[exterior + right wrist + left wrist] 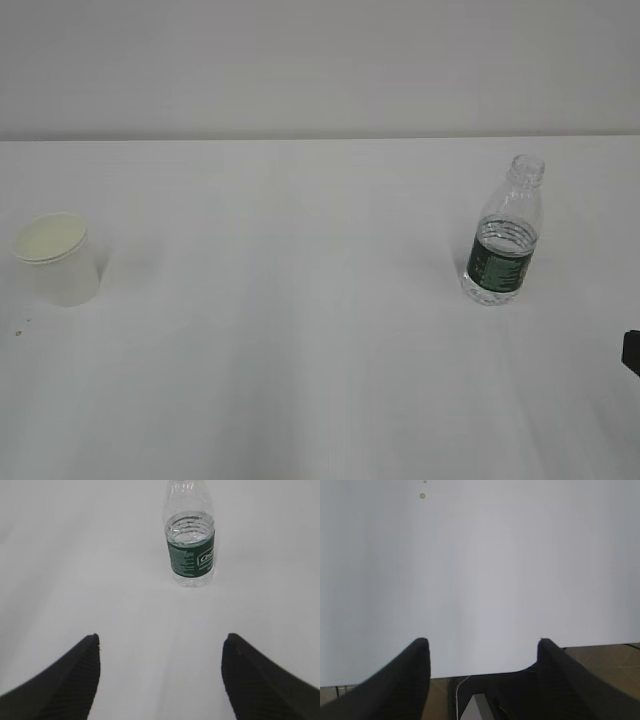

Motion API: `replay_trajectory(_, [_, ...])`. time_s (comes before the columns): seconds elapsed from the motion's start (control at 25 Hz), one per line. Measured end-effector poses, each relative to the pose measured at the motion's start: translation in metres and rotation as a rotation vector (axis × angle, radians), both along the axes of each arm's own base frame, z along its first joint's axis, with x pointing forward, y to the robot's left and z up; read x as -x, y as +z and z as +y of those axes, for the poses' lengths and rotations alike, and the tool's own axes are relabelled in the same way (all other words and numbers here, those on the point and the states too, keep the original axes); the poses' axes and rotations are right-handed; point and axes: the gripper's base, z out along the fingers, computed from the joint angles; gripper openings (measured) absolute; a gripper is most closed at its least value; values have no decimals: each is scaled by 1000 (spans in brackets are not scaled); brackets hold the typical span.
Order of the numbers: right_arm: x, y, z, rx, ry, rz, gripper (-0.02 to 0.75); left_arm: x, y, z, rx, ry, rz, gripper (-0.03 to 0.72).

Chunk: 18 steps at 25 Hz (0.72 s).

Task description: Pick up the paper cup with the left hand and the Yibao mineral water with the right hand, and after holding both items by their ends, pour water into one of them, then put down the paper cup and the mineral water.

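Observation:
The white paper cup (58, 258) stands upright at the left of the white table. The clear Yibao bottle (504, 235) with a dark green label and no cap stands upright at the right; it also shows in the right wrist view (190, 535). My right gripper (160, 639) is open and empty, well short of the bottle, which stands ahead and slightly right of centre. Only a black edge of the right arm (631, 352) shows in the exterior view. My left gripper (482, 641) is open and empty over the table's near edge. The cup is out of the left wrist view.
The white table (300, 350) runs back to a pale wall (300, 60). Small dark specks (18, 333) lie on the table near the cup and far ahead in the left wrist view (422, 496). Brown floor (605, 655) shows below the table edge.

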Motion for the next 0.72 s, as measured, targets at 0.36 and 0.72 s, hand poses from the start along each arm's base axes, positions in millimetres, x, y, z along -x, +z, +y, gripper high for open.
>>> replay_trajectory(0.36, [0,-5,-1,-23,-31,-10,572,0,1,-2,23,-1,-4,489])
replay_trajectory(0.72, [-1,-6,3,-70,0,-110,572,0,1,-4,43,-10,-7,486])
